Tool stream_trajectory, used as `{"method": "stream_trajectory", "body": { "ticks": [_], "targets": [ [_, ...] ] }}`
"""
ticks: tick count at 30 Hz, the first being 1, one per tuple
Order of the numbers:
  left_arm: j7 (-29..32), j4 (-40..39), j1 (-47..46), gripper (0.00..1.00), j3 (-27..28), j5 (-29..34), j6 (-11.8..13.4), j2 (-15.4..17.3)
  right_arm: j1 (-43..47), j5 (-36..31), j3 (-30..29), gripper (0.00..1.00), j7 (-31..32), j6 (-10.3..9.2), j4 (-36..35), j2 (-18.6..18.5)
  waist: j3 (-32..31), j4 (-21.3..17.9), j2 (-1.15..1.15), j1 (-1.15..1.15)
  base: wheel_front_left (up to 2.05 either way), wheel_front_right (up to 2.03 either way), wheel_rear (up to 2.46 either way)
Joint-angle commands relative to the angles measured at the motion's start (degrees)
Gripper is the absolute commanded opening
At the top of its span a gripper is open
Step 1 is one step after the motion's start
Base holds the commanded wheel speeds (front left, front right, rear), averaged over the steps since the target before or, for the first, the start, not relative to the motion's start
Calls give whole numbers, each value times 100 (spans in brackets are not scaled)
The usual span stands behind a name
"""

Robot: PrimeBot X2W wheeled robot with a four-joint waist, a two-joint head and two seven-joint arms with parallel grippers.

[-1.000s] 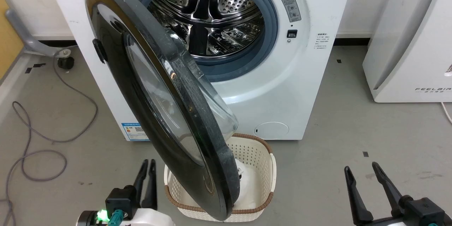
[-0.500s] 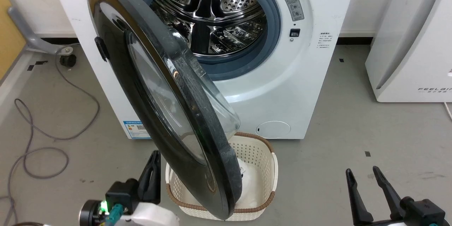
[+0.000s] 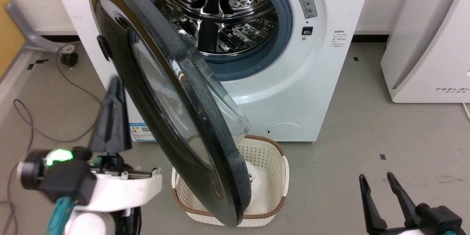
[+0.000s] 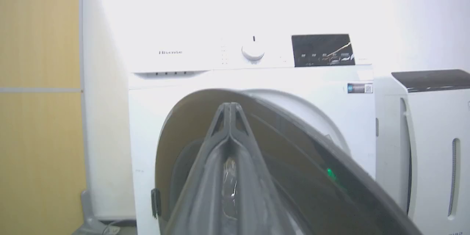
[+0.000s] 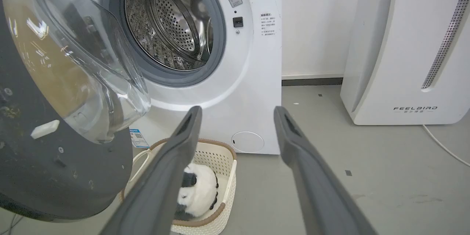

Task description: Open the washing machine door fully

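While washing machine door (image 3: 167,102) stands ajar | left pincer (image 4: 230,108) pressed together | right pincer (image 5: 238,112) spread | right wrist view: plush (image 5: 200,189) in basket (image 5: 220,154)

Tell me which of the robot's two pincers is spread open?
The right pincer, low at the right in the head view: its fingers stand clearly apart. The left pincer, beside the washing machine door, has its fingers pressed together.
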Motion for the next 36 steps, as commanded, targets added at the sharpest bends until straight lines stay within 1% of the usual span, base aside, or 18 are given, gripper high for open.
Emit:
{"method": "stream_trajectory", "body": {
  "ticks": [1, 4, 7, 12, 16, 17, 18, 23, 28, 30, 31, 36],
  "targets": [
    [-73, -241, -106, 0, -2, 63, 47, 13, -113, 78, -22, 100, -31, 3, 15, 27, 21, -9, 0, 0, 0, 0, 0],
    [-184, -747, -231, 0, -107, 97, 18, -20, -176, 95, -54, 100, -37, 3, 37, 27, 67, -24, 0, 0, 0, 0, 0],
    [-253, -1059, -365, 0, -339, 16, -130, -82, -226, 116, -76, 100, -52, 3, 65, 27, 101, -36, 0, 0, 0, 0, 0],
    [-259, -1336, -506, 0, -1051, -48, -381, -241, -264, 204, -65, 100, -69, 3, 139, 27, 123, -46, 0, 0, 0, 0, 0],
    [-45, -1375, -442, 0, -1625, -145, -557, -311, -272, 263, -14, 100, -81, 3, 215, 27, 116, -78, 0, 0, 0, 0, 0],
    [44, -1365, -392, 0, -1754, -177, -584, -324, -271, 277, -7, 100, -86, 3, 230, 27, 121, -84, 0, 0, 0, 0, 0],
    [44, -1365, -392, 0, -1754, -177, -584, -324, -271, 277, -7, 100, -86, 3, 230, 27, 121, -84, 0, 0, 0, 0, 0],
    [509, -1207, -85, 0, -2271, -368, -651, -365, -275, 330, -5, 100, -109, 3, 301, 27, 165, -78, 0, 0, 0, 0, 0],
    [1065, -823, 258, 0, -2910, -565, -758, -387, -291, 379, 22, 100, -130, 3, 388, 27, 179, -66, 0, 0, 0, 0, 0],
    [1274, -667, 396, 0, -3089, -648, -775, -390, -302, 392, 47, 100, -140, 3, 418, 27, 170, -70, 0, 0, 0, 0, 0],
    [1471, -515, 525, 0, -3186, -707, -752, -374, -308, 401, 62, 100, -144, 3, 450, 27, 157, -76, 0, 0, 0, 0, 0],
    [1725, -131, 688, 0, -3231, -746, -668, -305, -302, 427, 68, 100, -153, 3, 502, 27, 124, -76, 0, 0, 0, 0, 0]
  ]
}}
